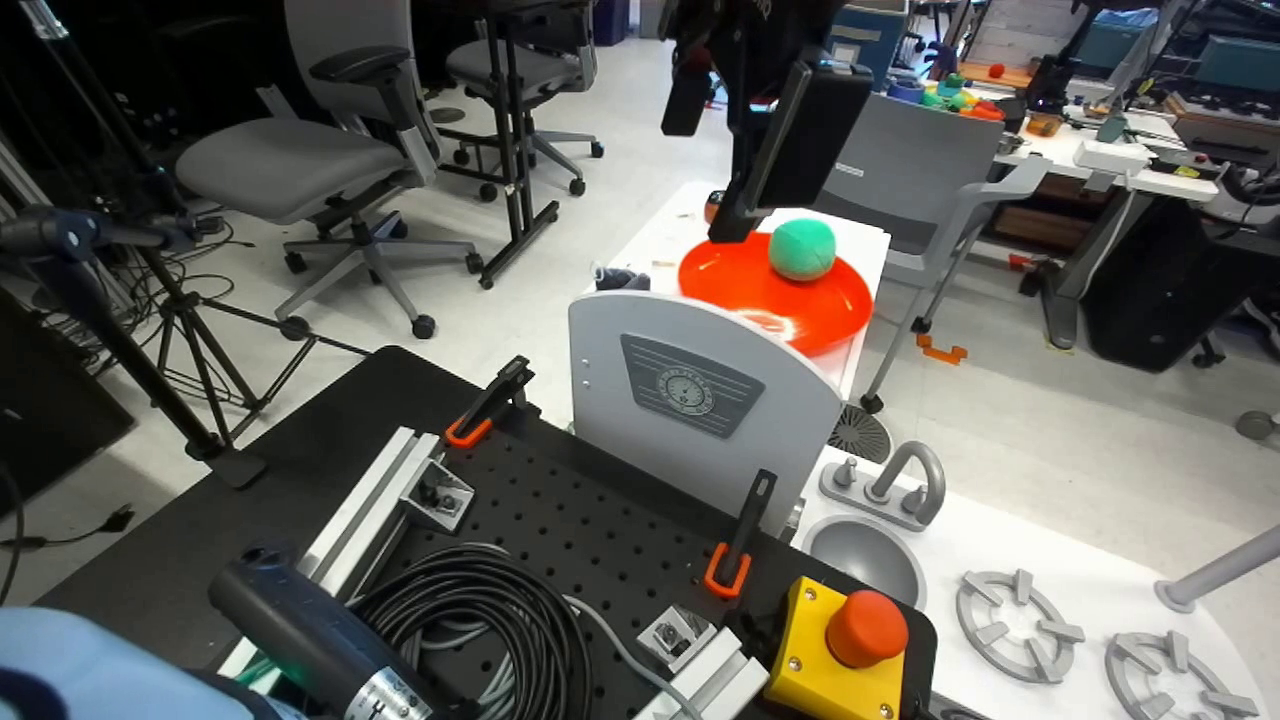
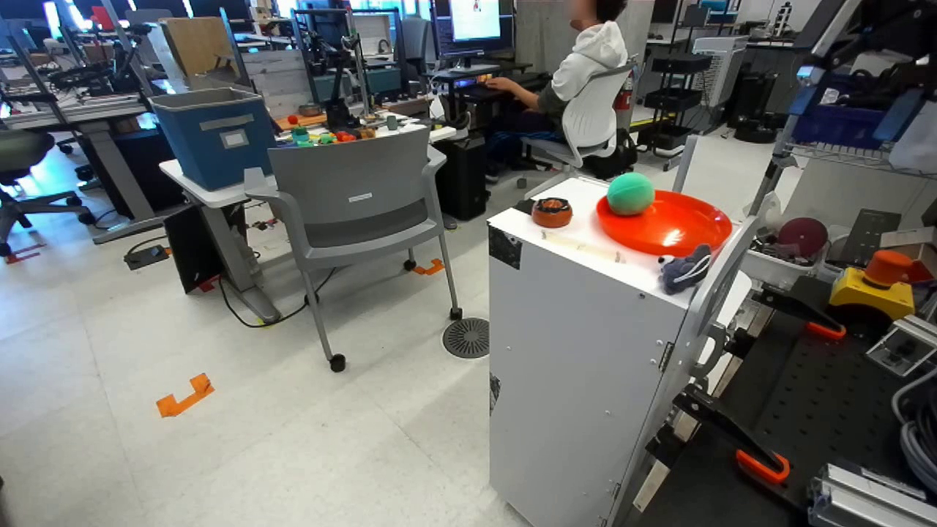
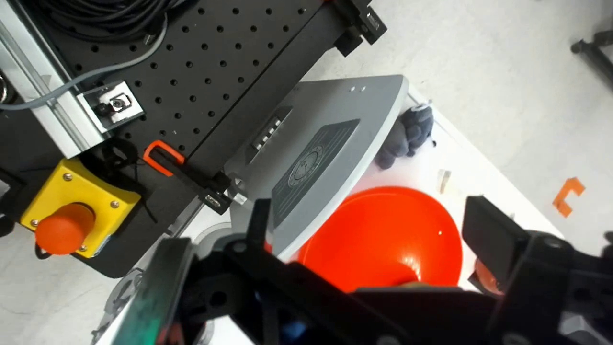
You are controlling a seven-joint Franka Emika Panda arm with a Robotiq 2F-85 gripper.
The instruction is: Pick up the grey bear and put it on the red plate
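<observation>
White cabinet top (image 2: 638,271), red plate (image 2: 684,223) on it, grey bear (image 2: 684,271) near the plate, small reddish-brown thing (image 2: 552,213)

In an exterior view, a grey chair (image 2: 348,179) stands on pale flooring (image 2: 293,439) near a cluttered white desk (image 2: 225,197).

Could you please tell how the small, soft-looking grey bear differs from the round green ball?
The soft-looking grey bear is dark and lumpy; the round green ball is brighter and nearly spherical. The bear is directly on the white cabinet top, apart from the orange-red plate; the ball rests on that plate. Both are much narrower than the plate.
</observation>
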